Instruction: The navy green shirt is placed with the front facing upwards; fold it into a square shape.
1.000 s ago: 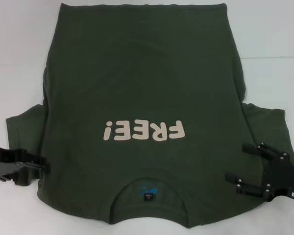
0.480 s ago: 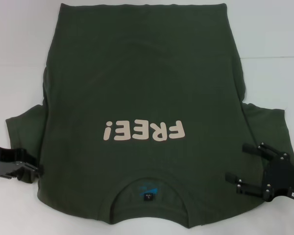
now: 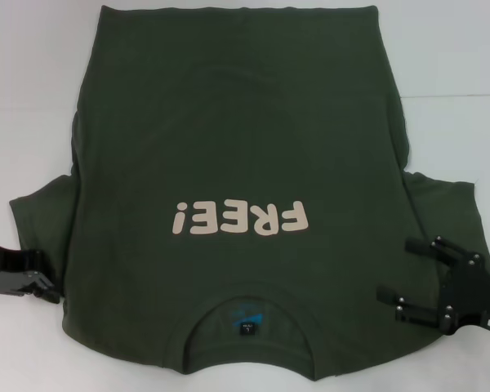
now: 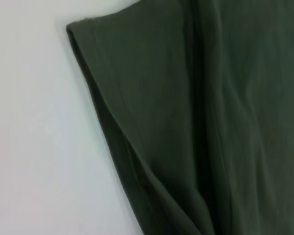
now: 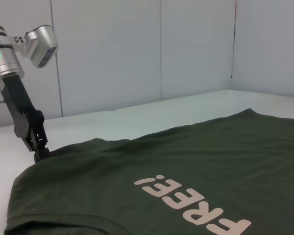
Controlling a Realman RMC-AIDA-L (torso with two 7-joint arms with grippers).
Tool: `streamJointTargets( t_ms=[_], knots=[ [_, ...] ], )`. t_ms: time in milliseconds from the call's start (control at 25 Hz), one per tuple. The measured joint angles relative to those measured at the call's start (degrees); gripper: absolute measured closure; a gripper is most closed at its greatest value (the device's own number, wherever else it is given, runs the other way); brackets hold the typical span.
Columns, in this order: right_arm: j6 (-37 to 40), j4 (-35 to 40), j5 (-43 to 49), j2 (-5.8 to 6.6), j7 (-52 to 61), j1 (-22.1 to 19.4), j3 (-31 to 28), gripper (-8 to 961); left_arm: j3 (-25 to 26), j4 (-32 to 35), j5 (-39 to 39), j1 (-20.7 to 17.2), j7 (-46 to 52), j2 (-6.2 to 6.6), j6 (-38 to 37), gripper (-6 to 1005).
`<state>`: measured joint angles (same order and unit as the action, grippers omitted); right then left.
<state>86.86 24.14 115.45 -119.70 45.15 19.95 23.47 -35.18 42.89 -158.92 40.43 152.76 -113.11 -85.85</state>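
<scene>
The navy green shirt lies flat and face up on the white table, its collar toward me and the cream "FREE!" lettering upside down from here. My left gripper sits low at the outer hem of the shirt's left sleeve. The right wrist view shows that same gripper tipped down onto the sleeve's edge. In the left wrist view only the sleeve, part of the shirt's body and the table appear. Open, my right gripper hovers over the right sleeve beside the shoulder.
White table surface surrounds the shirt on the left, right and far sides. White wall panels stand behind the table in the right wrist view.
My left gripper has closed most of the way at the sleeve's outer edge. The right gripper and the shirt have stayed where they were.
</scene>
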Motion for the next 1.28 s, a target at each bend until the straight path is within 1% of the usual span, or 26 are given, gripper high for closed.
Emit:
streamJointTargets(
  t_ms=[120, 1000, 1280],
  knots=[
    [0.12, 0.03, -0.04, 0.00, 0.02, 0.03, -0.37, 12, -0.05, 0.00, -0.03, 0.00, -0.08, -0.06, 0.08, 875],
    [-0.20, -0.32, -0.05, 0.00, -0.01, 0.33, -0.54, 12, -0.62, 0.60, 0.28, 0.20, -1.27, -0.18, 0.59, 915],
    [-0.27, -0.41, -0.05, 0.00, -0.10, 0.43, -0.63, 12, -0.71, 1.97, 0.33, 0.27, -2.42, -0.24, 0.53, 924]
  ],
)
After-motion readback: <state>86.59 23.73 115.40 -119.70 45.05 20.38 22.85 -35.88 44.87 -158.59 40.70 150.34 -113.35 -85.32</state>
